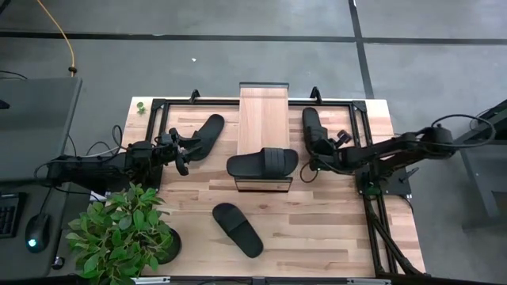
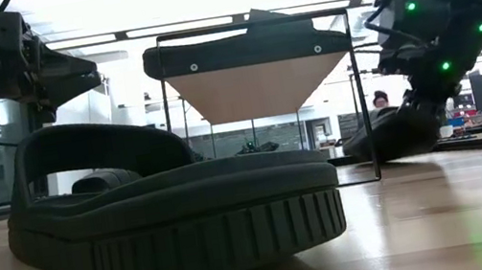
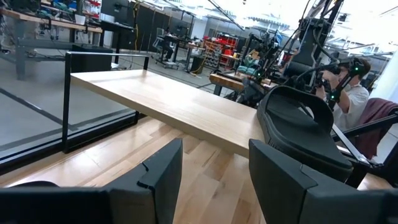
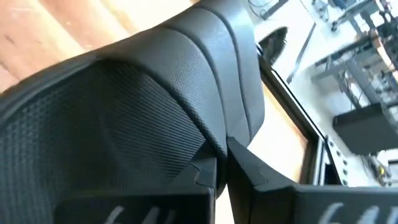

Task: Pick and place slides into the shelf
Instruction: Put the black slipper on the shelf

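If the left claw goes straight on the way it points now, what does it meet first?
Probably the shelf: its wood plank lies directly beyond the open left claw, with one slide on it off to the side. Depth is unclear.

shelf (image 1: pixel 262 119): middle of the bench's (image 1: pixel 333 229) far edge | one slide (image 1: pixel 262 163): across the shelf's near end | second slide (image 1: pixel 204 135): left of shelf | third slide (image 1: pixel 313 128): right of shelf | fourth slide (image 1: pixel 237 229): toward near edge | plant (image 1: pixel 123 233): near-left corner

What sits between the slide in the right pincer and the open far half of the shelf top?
Nothing visible. The right pincer, shut on the slide, sits beside the shelf; another slide occupies only the shelf's near end.
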Motion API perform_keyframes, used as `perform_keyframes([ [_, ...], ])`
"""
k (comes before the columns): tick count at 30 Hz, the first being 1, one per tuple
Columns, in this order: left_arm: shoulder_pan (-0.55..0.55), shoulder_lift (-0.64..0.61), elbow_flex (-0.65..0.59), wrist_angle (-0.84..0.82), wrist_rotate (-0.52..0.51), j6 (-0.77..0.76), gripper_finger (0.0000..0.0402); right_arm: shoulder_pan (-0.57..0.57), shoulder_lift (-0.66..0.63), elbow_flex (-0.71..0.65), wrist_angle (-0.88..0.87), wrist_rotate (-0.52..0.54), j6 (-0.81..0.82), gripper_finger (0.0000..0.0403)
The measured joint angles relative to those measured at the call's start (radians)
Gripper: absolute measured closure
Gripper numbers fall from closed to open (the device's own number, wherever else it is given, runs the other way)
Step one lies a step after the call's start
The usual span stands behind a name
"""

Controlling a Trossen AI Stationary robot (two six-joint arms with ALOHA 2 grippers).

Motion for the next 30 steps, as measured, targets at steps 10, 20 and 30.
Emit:
perform_keyframes([
  [10, 0.0, 0.0, 0.0, 0.0, 0.014, 0.015, 0.0234, 0.0, -0.177, 0.0, -0.126, -0.022, 0.116, 0.0402],
  [20, 0.0, 0.0, 0.0, 0.005, 0.163, 0.16, 0.0234, 0.045, -0.338, 0.001, -0.119, -0.059, 0.111, 0.0403],
  [30, 0.0, 0.0, 0.0, 0.007, 0.197, 0.185, 0.0234, 0.127, -0.487, 0.026, -0.112, -0.017, 0.129, 0.0403],
])
